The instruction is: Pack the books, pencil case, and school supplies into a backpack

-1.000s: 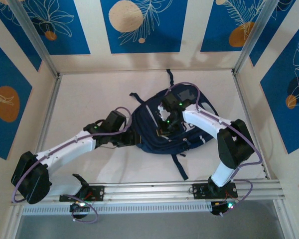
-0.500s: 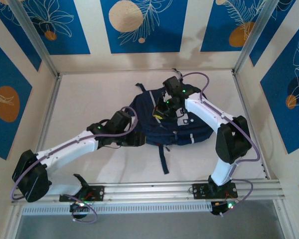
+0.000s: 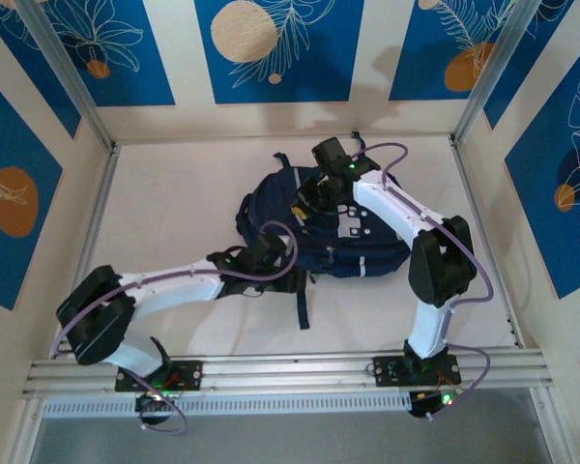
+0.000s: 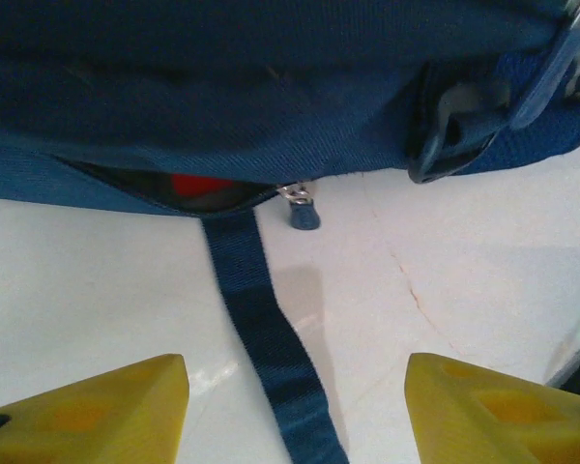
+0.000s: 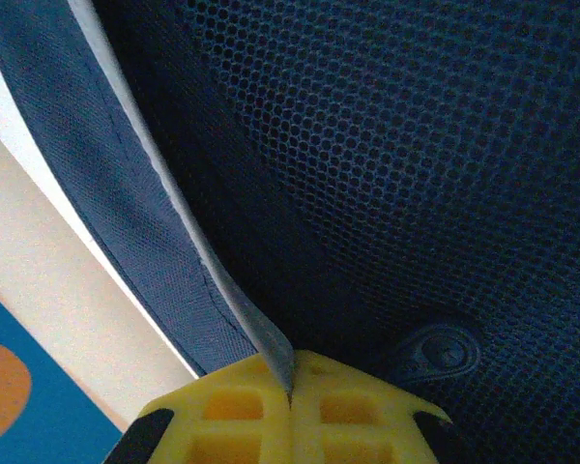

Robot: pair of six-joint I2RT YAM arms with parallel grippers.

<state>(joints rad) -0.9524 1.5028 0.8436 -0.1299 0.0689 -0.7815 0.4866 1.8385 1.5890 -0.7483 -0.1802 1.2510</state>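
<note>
The large dark navy fabric backpack [image 3: 367, 242] lay flat on the white table [image 3: 174, 193]. Over the backpack's middle, the right gripper [image 5: 290, 387] was clamped on its pale-piped rim. At its near edge, the left gripper [image 4: 295, 387] stood with jaws apart, empty, facing a part-open zip.

Judgement: keep the rim taut while zipping.

A loose navy webbing strap [image 4: 261, 319] between the jaws risked being caught. The small zip pull [image 4: 298, 208] sat beyond it, with a red packet [image 4: 198, 186] visible inside.

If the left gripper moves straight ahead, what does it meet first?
Most likely the backpack, near its partly open zipper, though depth is unclear. A loose strap lies below the left gripper.
</note>
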